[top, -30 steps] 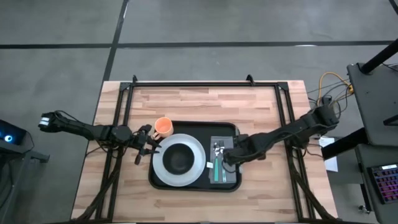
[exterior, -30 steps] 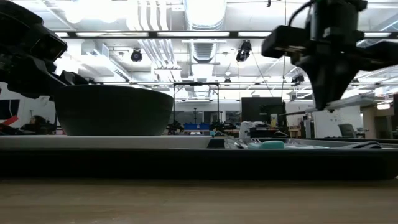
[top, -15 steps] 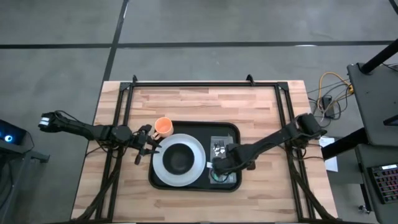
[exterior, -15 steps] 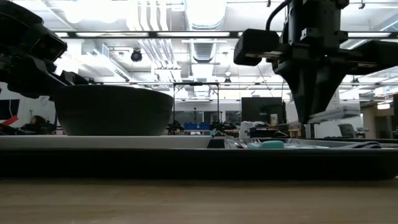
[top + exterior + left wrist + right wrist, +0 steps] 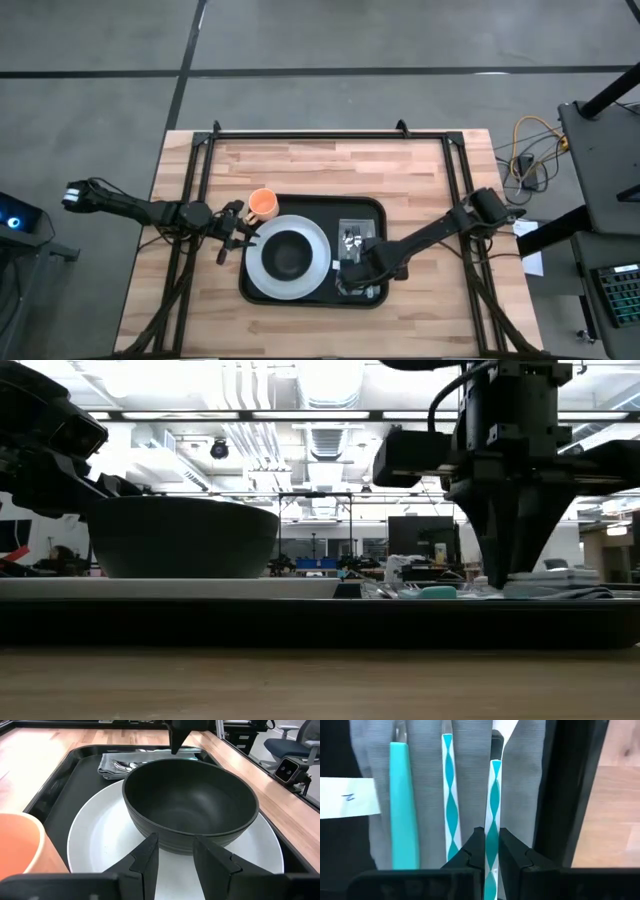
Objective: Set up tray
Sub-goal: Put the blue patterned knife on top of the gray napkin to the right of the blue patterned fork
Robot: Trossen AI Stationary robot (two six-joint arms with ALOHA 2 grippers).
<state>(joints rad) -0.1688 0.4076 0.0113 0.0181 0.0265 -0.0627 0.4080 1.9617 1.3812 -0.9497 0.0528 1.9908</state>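
Note:
The black tray (image 5: 312, 201) lies mid-table. On it sit a white plate (image 5: 259, 274) with a dark bowl (image 5: 288, 253), and a grey cloth (image 5: 425, 775) bearing three teal-handled utensils. An orange cup (image 5: 263, 204) stands at the tray's far left corner. My right gripper (image 5: 353, 276) is low over the cloth's near end, shut on the rightmost striped utensil (image 5: 494, 795). My left gripper (image 5: 175, 844) waits open at the tray's left side, pointing at the bowl (image 5: 190, 805). My right gripper pinches the white-and-teal striped handle (image 5: 492, 837) between its two fingers (image 5: 476, 845), coming from above and pointing down, fingers across the handle. The utensil lies flat along the grey cloth, beside the tray's right rim (image 5: 567, 795).
A white paper label (image 5: 345, 797) lies on the tray left of the cloth. Bare wooden table (image 5: 300, 160) surrounds the tray on all sides. A black metal frame (image 5: 330, 135) runs along the table's far edge and down both sides.
My right gripper has moved toward the table's near edge and slightly left, and has come down onto the cloth. The striped utensil it carried, tilted above the tray a second ago, now lies flat on the cloth. The left arm has kept still.

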